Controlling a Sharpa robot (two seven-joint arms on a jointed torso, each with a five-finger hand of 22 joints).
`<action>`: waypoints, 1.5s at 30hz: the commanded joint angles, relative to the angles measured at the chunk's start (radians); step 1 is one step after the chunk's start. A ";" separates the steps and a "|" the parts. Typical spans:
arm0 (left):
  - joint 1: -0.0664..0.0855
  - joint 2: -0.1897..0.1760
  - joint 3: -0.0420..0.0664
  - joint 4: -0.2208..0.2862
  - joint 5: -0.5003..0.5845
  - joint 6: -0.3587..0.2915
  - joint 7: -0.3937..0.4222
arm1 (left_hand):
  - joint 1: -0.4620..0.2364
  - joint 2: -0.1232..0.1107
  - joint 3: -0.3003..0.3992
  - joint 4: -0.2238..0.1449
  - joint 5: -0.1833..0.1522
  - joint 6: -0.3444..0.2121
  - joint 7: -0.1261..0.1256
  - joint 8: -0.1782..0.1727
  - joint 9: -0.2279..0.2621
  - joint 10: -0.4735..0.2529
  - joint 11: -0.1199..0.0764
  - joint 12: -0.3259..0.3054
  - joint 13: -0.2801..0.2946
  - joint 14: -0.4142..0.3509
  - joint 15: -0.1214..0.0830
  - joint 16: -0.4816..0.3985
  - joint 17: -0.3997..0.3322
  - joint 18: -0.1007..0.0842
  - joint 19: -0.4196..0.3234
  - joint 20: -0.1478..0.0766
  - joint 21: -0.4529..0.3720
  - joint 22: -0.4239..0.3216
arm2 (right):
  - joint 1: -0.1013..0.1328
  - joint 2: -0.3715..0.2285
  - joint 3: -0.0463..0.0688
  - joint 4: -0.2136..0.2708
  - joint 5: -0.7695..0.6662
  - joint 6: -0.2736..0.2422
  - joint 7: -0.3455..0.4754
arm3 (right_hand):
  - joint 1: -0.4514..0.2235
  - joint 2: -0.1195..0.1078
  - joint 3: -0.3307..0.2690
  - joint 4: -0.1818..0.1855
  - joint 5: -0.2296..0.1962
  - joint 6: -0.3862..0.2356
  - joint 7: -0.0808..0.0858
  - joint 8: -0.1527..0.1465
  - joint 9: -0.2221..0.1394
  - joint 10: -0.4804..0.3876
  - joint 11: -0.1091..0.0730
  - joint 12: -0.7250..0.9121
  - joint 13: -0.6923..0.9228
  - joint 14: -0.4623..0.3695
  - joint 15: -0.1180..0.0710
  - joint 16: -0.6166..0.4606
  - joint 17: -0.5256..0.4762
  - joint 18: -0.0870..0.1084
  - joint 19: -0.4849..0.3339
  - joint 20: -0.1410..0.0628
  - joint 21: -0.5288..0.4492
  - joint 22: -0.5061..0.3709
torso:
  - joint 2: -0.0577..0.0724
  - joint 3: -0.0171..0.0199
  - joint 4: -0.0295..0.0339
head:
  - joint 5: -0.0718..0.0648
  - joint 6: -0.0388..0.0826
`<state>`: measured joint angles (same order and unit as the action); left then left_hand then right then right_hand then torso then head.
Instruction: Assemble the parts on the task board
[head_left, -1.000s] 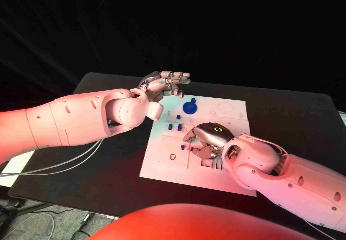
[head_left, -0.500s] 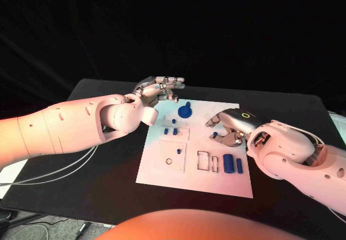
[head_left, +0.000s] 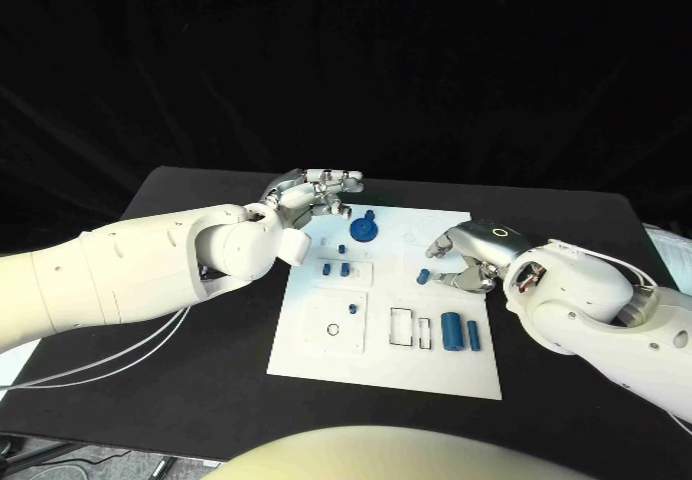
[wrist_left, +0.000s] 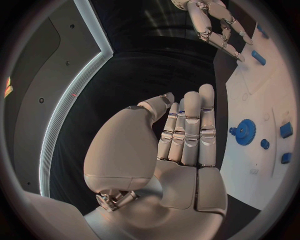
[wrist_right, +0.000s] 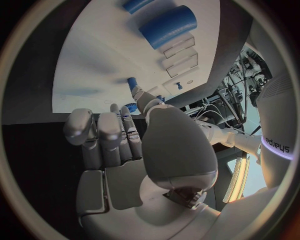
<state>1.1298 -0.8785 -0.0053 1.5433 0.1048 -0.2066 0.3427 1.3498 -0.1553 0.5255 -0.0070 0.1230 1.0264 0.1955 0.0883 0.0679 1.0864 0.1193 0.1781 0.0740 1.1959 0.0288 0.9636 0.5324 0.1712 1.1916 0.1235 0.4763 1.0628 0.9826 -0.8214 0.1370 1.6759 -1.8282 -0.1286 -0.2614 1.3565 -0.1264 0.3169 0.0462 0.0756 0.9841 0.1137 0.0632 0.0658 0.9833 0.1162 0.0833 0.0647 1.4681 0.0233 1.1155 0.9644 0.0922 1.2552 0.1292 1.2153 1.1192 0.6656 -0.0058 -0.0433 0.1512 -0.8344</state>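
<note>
The black tabletop (head_left: 188, 330) carries the white task board (head_left: 378, 352) at its middle, lying flat; the board's far left corner lies just below the left hand's fingers (head_left: 335, 181), while its right edge passes beside the right hand's fingers (head_left: 440, 244); bare black surface runs out on every side of the board; two thin pale cables (head_left: 101, 352) trail near the tabletop's left edge, well away from either set of fingers, though whether they rest on it or hang beside it is hard to tell.
</note>
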 joint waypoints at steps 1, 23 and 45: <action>-0.001 0.000 0.001 0.003 -0.007 0.019 0.005 | -0.001 0.003 0.000 -0.004 0.004 -0.004 -0.001 0.006 0.000 -0.006 0.002 0.002 0.000 -0.005 0.001 0.007 -0.001 0.011 0.001 0.004 -0.006 -0.002 | -0.001 0.012 -0.004 -0.009 -0.027 0.041 0.004 | 0.016 0.004 -0.003 0.000 0.004 0.014 0.006 0.004 0.002 0.012 -0.001 0.007 0.001 0.006 0.003 -0.001 -0.003 0.019 0.001 -0.001 -0.005 -0.002 | 0.001 -0.0001 -0.0015 | 0.001 -0.002; -0.002 0.001 0.001 0.005 -0.008 0.021 0.005 | -0.001 0.004 0.000 -0.004 0.004 -0.005 0.000 0.006 0.000 -0.007 0.002 0.002 0.000 -0.006 0.002 0.007 -0.002 0.010 0.001 0.004 -0.006 -0.002 | -0.002 0.078 -0.036 -0.055 -0.016 0.064 0.020 | 0.049 0.053 0.079 -0.002 -0.008 0.112 0.017 0.021 0.010 0.172 -0.041 0.048 0.001 0.021 -0.030 0.052 0.043 0.002 0.059 -0.026 0.056 0.071 | 0.000 -0.0003 -0.0013 | 0.002 -0.011; -0.002 0.002 0.001 0.002 -0.008 0.023 0.006 | -0.001 0.005 -0.001 -0.005 0.005 -0.006 0.000 0.006 0.000 -0.009 0.003 0.004 0.000 -0.007 0.002 0.007 -0.002 0.010 0.001 0.004 -0.007 -0.002 | -0.006 0.034 -0.020 0.049 -0.018 -0.127 -0.001 | 0.089 0.065 0.175 -0.071 -0.015 0.174 0.016 0.042 0.028 0.269 -0.058 0.047 0.012 0.030 -0.045 0.100 0.087 -0.018 0.113 -0.044 0.133 0.163 | -0.001 -0.0010 -0.0042 | -0.004 -0.007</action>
<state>1.1282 -0.8781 -0.0051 1.5435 0.1003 -0.2022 0.3424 1.3498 -0.1552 0.5255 -0.0070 0.1231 1.0265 0.1954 0.0883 0.0679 1.0835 0.1222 0.1781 0.0740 1.1957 0.0292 0.9674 0.5307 0.1712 1.1916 0.1234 0.4740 1.0620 0.9777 -0.7842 0.1151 1.7069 -1.8565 -0.1943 -0.2606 1.4271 -0.0712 0.4835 -0.0212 0.0578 1.1559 0.1234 0.1030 0.0946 1.1914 0.1099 0.1341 0.0740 1.4648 -0.0164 1.2106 1.0510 0.0922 1.3610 0.0878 1.3432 1.2812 0.6639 -0.0064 -0.0453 0.1489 -0.8408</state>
